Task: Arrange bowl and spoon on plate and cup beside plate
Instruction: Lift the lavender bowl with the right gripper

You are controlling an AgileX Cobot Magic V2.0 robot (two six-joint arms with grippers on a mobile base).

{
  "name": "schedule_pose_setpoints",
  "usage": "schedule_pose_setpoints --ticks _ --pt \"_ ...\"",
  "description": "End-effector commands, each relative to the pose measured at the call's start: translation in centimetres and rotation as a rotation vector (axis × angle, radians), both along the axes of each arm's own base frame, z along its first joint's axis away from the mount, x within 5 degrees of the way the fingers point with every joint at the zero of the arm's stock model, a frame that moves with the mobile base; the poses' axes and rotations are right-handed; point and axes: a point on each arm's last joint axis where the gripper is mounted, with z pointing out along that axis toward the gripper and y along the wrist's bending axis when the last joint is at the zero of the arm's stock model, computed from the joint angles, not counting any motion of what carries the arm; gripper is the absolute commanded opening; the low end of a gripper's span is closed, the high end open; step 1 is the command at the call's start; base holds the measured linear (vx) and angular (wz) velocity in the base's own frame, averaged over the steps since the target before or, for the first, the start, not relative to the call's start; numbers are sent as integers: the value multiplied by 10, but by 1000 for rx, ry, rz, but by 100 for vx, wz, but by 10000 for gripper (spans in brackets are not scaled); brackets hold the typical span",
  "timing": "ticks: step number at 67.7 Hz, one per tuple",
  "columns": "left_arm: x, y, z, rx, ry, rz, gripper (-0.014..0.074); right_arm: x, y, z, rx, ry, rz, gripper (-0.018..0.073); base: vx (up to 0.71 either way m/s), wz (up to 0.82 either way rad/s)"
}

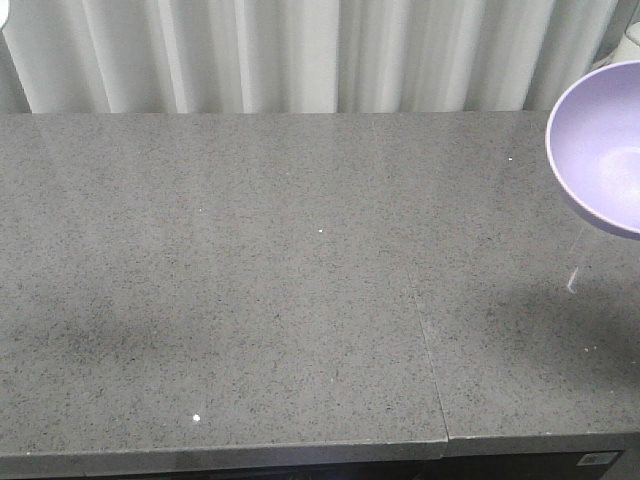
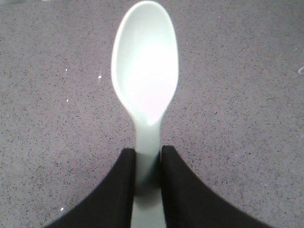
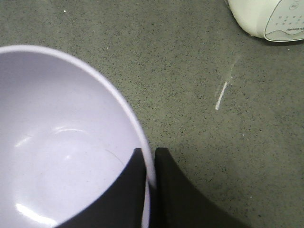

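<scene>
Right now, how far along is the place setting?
Done: nothing placed. In hand: left jaws grip the mint spoon by its handle; right jaws pinch the lilac bowl at its rim, held above the counter. Left: everything; plate and cup aren't in view.

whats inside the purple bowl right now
The bowl looks empty: only bare glossy lilac inside. The right gripper pinches its rim, and one finger hides a small patch of the inside there.
</scene>
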Motion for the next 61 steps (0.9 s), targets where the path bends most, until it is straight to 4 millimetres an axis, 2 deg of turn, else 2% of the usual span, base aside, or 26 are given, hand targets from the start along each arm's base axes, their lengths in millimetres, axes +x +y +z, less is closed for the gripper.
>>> schedule_pose_setpoints --ticks 1,61 --pt "-11 1 16 -23 -79 -4 -6 -3 -2 16 -15 -108 -1 -11 0 0" --pt "-11 1 16 -23 -79 -4 -6 -3 -2 16 -15 -106 -1 -11 0 0"
